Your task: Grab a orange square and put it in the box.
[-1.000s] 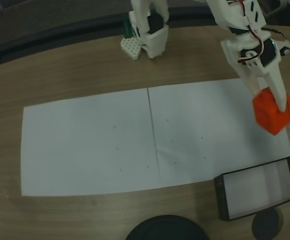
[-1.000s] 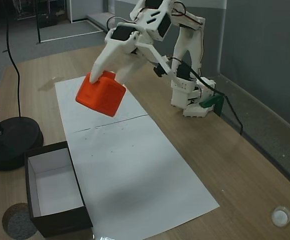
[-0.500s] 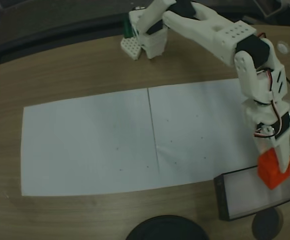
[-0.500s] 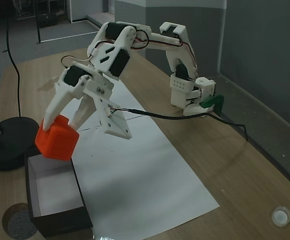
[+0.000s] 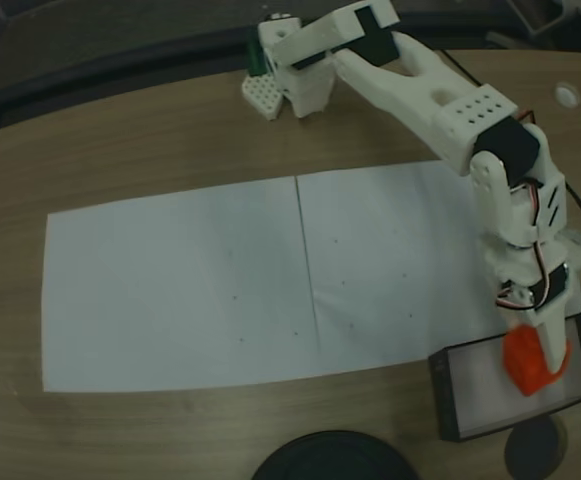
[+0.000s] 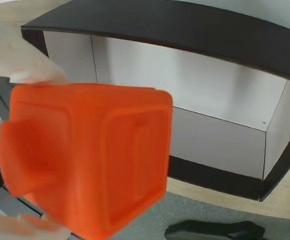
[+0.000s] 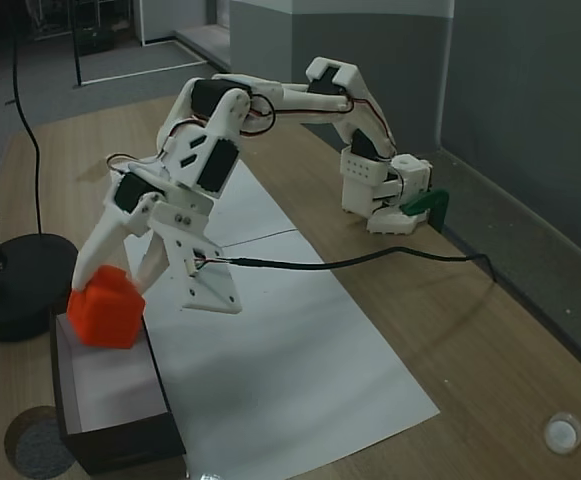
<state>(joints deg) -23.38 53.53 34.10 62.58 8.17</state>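
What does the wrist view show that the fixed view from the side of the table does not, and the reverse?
The wrist view alone shows, close up, the indented mark on a face of the orange square and the pale inner walls of the box.

The side fixed view alone shows the arm reaching from its base.

Both show the end effector letting go of the orange square at the box opening.

Nothing here can be read: no words, labels, brand marks or numbers show on the arm, the paper sheets, the tray, or anything else around the table.
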